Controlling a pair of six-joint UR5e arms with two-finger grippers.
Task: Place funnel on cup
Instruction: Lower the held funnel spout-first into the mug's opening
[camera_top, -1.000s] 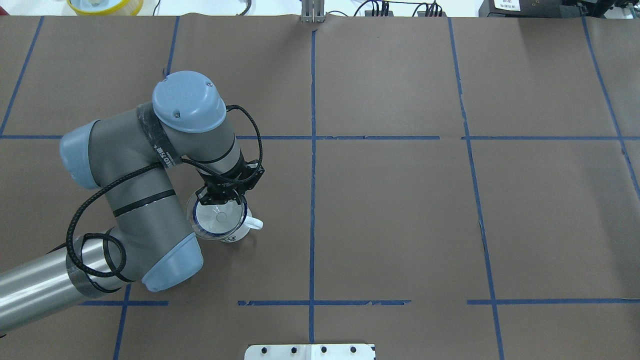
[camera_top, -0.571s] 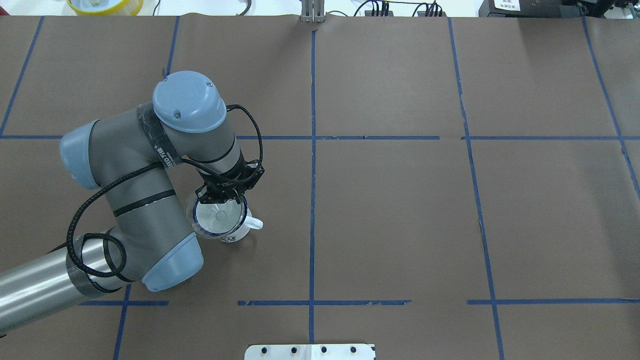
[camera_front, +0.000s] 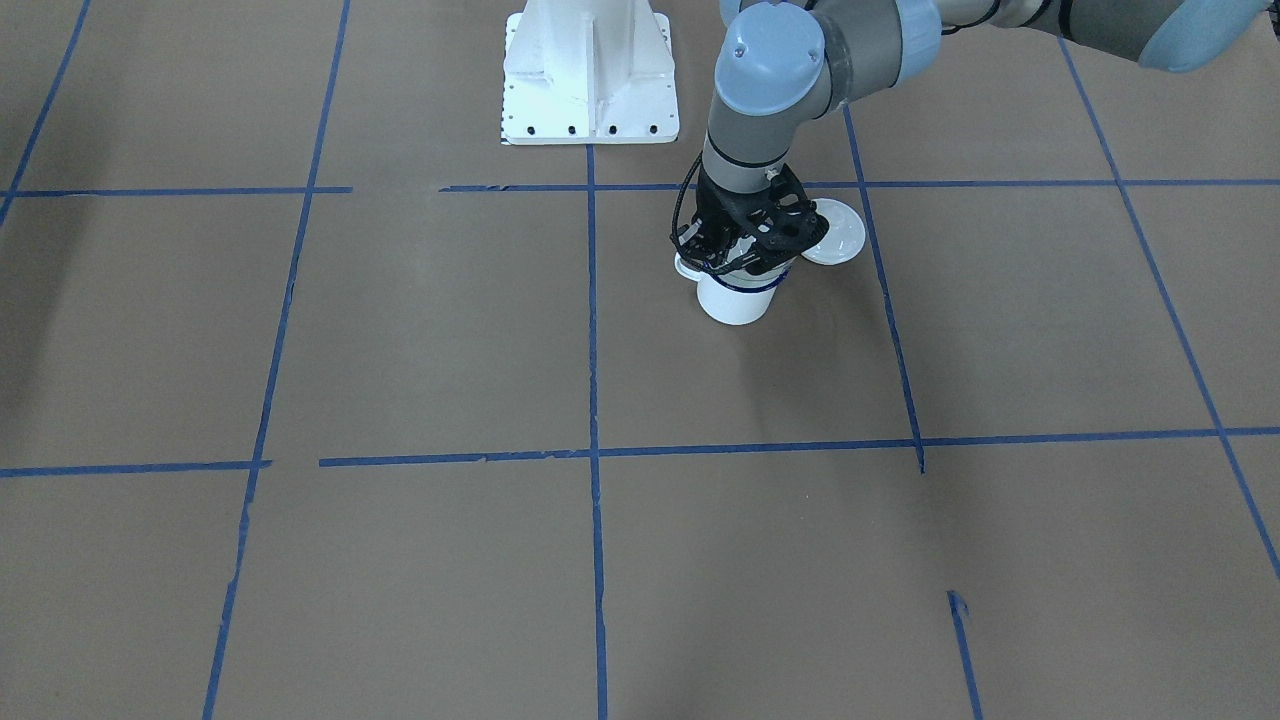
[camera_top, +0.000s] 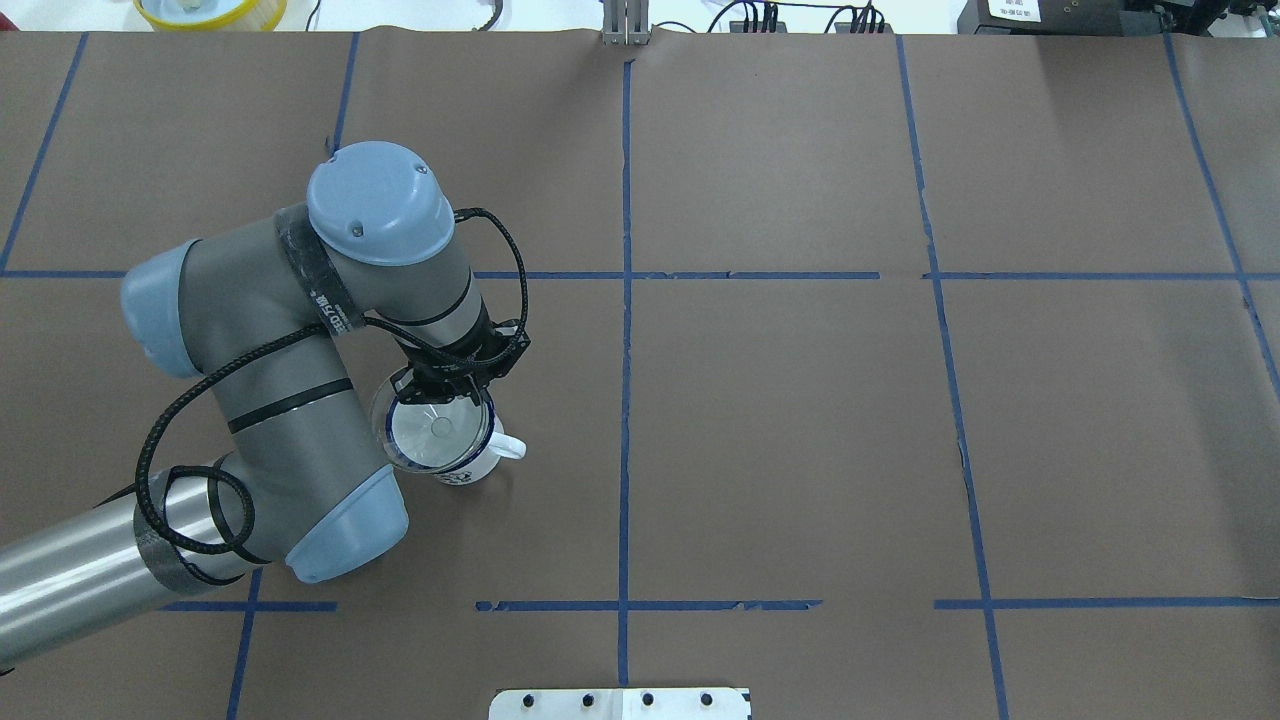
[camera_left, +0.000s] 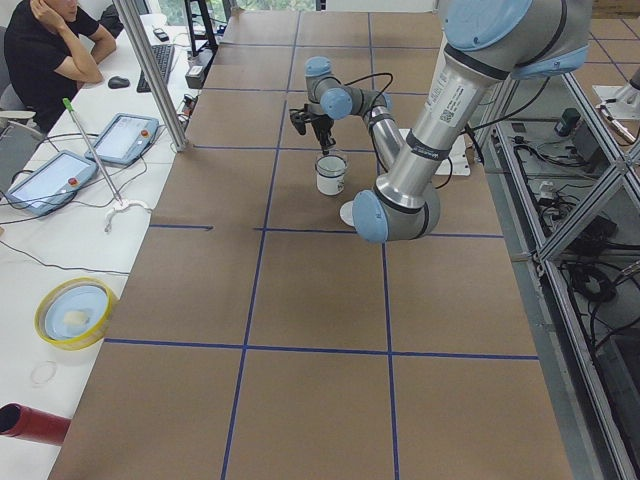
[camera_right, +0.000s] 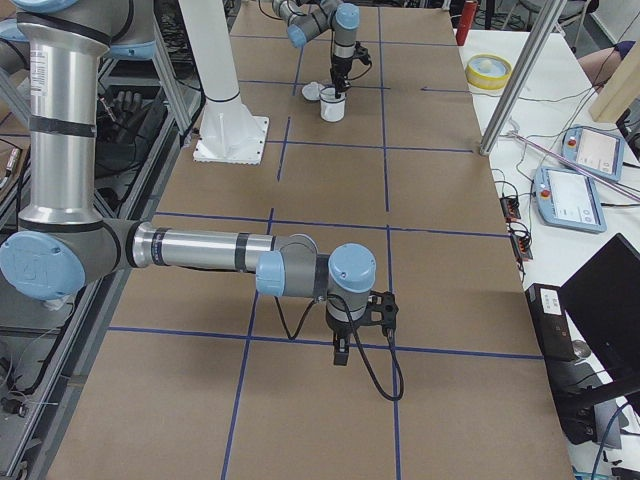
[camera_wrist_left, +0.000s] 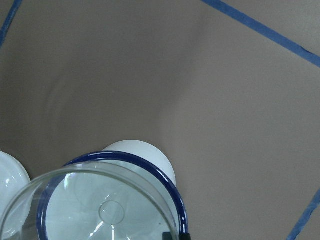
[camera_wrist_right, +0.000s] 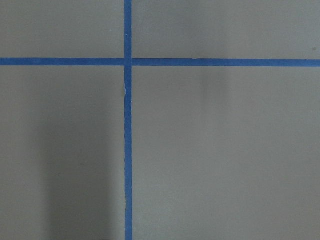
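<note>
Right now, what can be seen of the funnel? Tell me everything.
The funnel is clear and glossy, plastic by its look. It is a wide round cone, mouth up, with a small spout opening at its centre pointing down into the cup. It sits roughly level over the cup's blue rim, about as wide and slightly off-centre. The left gripper appears to pinch its far edge. Whether it rests on the cup or hangs just above cannot be told.

Left claw (camera_top: 437, 397): cup (camera_front: 737, 300) and funnel (camera_top: 430, 435) blocked way below; white lid (camera_front: 838, 238) lay close, base-side. Bare counter (camera_top: 780, 420) stretched right of claw.
</note>
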